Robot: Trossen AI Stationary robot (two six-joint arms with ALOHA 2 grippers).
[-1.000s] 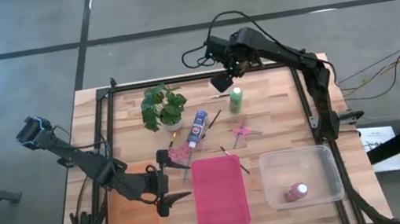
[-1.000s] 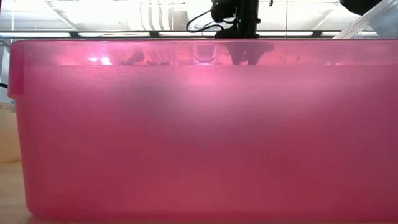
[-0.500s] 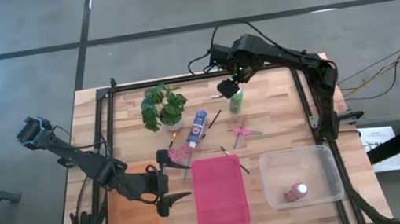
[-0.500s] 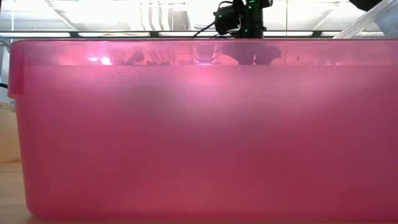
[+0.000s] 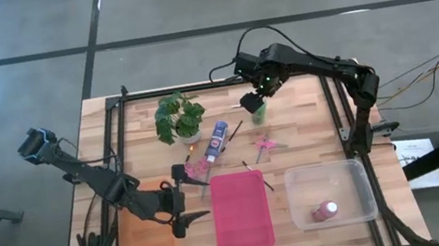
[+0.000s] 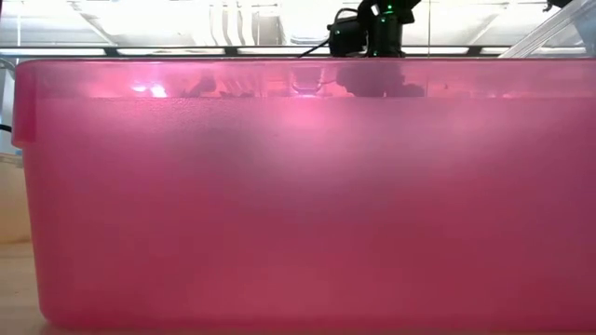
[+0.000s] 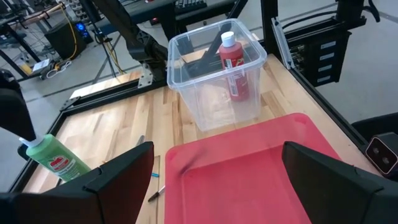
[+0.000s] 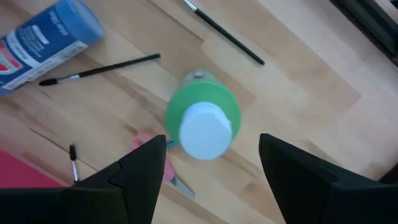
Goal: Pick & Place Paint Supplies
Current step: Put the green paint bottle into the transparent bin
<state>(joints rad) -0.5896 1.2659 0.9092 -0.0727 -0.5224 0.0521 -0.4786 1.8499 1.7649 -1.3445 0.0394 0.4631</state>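
Left end effector [image 5: 180, 200] sat spread beside the empty pink tray [image 5: 240, 210]. The clear bin [image 5: 330, 195] held just the red bottle [image 5: 325, 211]. Right end effector [image 5: 254, 100] hovered spread right over the upright green bottle [image 5: 259, 111] on the bench [image 5: 298, 120].

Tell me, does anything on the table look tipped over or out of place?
The blue bottle lies on its side near the plant; brushes lie scattered. The green bottle stands upright under the open right claw.

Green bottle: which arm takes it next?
Right. The right gripper hangs open directly over the green bottle, fingers either side of its cap. The left gripper sits far off beside the pink bin.
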